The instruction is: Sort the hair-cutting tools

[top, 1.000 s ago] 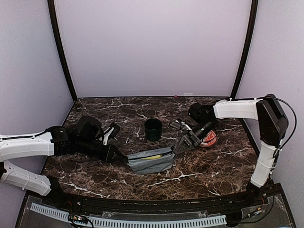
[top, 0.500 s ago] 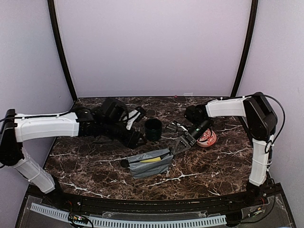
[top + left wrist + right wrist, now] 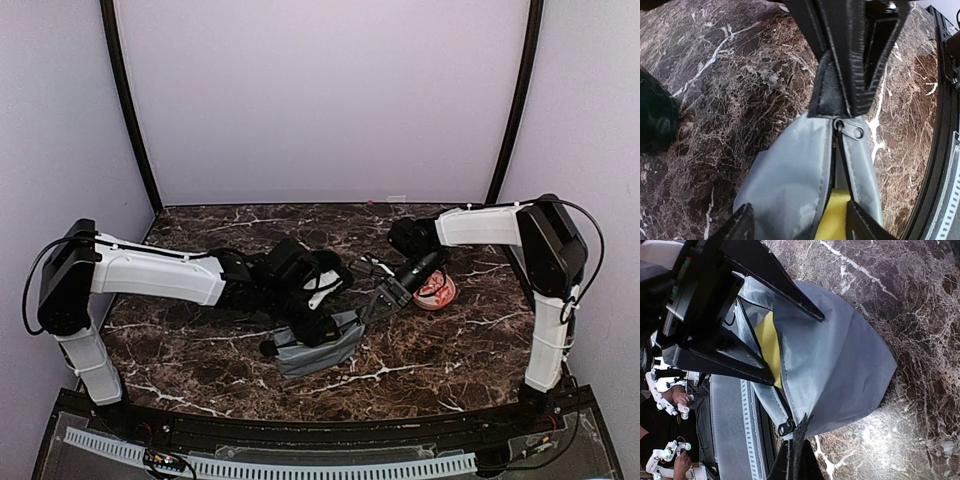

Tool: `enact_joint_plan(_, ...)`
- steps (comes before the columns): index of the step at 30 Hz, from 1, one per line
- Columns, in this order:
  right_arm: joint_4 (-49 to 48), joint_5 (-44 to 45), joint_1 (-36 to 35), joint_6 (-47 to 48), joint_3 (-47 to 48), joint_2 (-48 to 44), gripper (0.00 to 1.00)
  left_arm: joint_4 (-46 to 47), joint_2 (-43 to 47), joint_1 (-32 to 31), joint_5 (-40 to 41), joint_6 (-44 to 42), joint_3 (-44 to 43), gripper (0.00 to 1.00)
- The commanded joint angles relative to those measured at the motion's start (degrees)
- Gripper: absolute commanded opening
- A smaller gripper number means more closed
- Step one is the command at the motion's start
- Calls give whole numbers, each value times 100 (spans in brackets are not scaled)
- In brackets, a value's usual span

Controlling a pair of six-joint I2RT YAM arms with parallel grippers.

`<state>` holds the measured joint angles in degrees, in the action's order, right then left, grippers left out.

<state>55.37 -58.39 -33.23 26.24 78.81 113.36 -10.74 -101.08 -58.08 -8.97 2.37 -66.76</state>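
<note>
Marble tabletop: wrist views reveal yellow inside grey pouch; right claw clamps it, left claw apart.

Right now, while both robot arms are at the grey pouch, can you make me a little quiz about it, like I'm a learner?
1. True or false: the right gripper pinches one end of the grey pouch.
2. What colour shows inside the pouch's open zip?
3. The left gripper has its jaws: A open over the pouch; B shut on the pouch; C shut on nothing.
Key: 1 true; 2 yellow; 3 A.
</note>
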Motion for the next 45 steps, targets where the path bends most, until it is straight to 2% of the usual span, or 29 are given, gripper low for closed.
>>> enact_joint_plan(1, -23, 12, -69, 22, 36, -108, 0, 8, -246, 23, 167, 194, -215, 59)
enact_joint_plan(3, 17, -5, -78, 53, 47, -128, 0, -110, -435, 41, 215, 346, -319, 52)
enact_joint_plan(7, 37, 10, -83, 72, 2, -248, 0, -401, -811, 137, 20, 765, -523, 31)
enact_joint_plan(10, 33, 44, -84, 81, -55, -374, 0, -386, -907, 197, 58, 1105, -406, 29)
enact_joint_plan(17, -18, 116, -86, 30, -107, -570, 0, -608, -816, 113, 732, 1355, -223, 47)
enact_joint_plan(22, -20, 109, -85, -3, -51, -503, 0, -38, -153, -365, 1002, 883, -47, 67)
enact_joint_plan(25, 35, 45, -85, 26, 8, -459, 0, 360, 319, -496, 1194, 782, 80, 72)
enact_joint_plan(32, 264, -358, -78, 285, 78, -446, 0, 406, 1023, -502, 1919, 715, 150, 76)
enact_joint_plan(38, 751, -1050, -80, 797, 240, -368, 0, 845, 1318, -502, 1646, 1025, 460, 71)
enact_joint_plan(42, 1561, -1436, -79, 1636, 432, -151, 0, 515, 1155, -501, 1731, 1084, 431, 67)
enact_joint_plan(45, 1643, -1389, -84, 1785, 462, -79, 0, 34, 906, -499, 1877, 935, 332, 67)
